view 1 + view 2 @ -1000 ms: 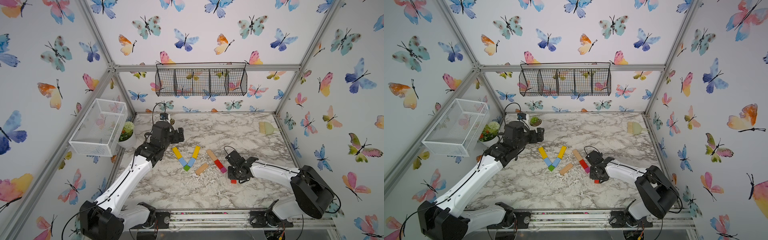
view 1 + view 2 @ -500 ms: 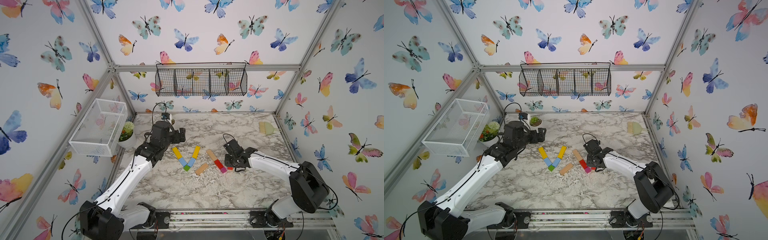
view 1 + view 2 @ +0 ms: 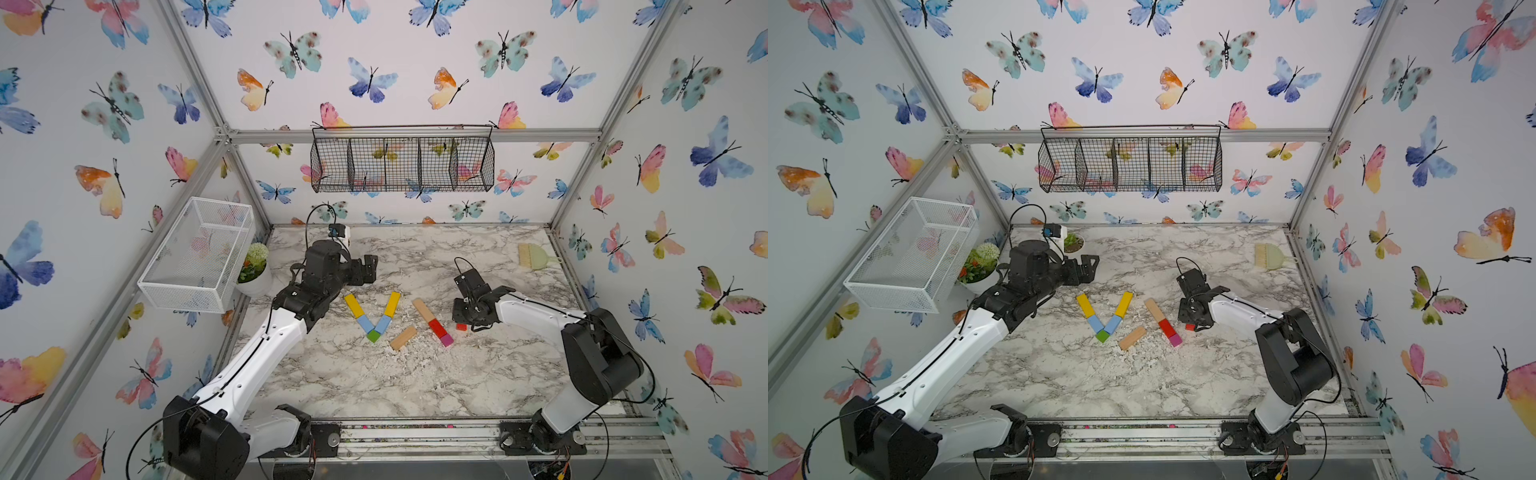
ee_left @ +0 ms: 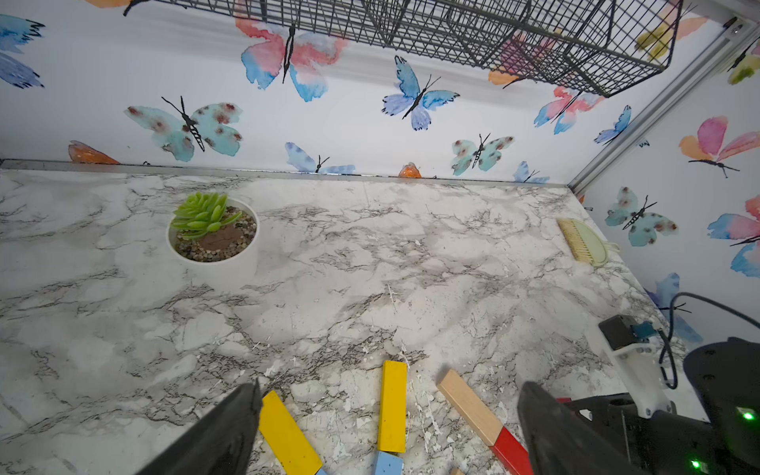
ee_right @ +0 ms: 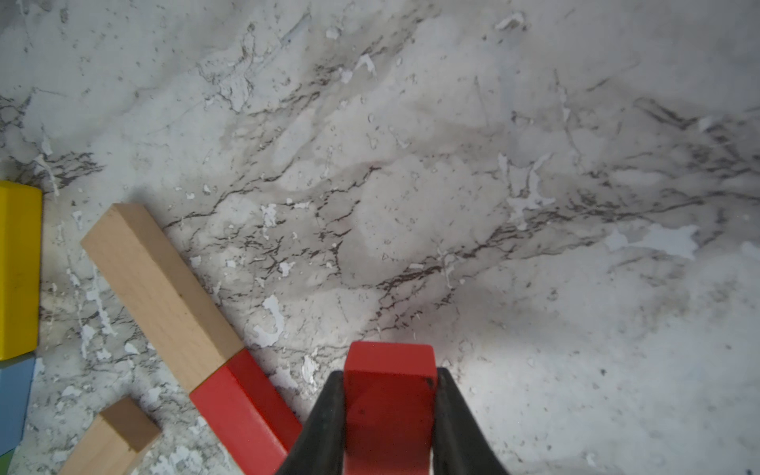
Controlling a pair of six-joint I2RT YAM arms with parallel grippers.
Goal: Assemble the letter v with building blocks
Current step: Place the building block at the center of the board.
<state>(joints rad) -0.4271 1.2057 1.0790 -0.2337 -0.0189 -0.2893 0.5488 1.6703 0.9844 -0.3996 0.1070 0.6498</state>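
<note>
My right end effector [image 5: 388,372] pinches a red block [image 5: 388,403] just beside the tan-red-magenta row [image 3: 436,326]. My left end effector [image 3: 368,268] hangs spread behind the yellow-blue-green V [image 3: 373,335], on the bench [image 3: 415,382] middle.

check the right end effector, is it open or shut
Shut on a red block. In the right wrist view the right end effector has its jaws pressed against both sides of the block, with no gap showing.
</note>
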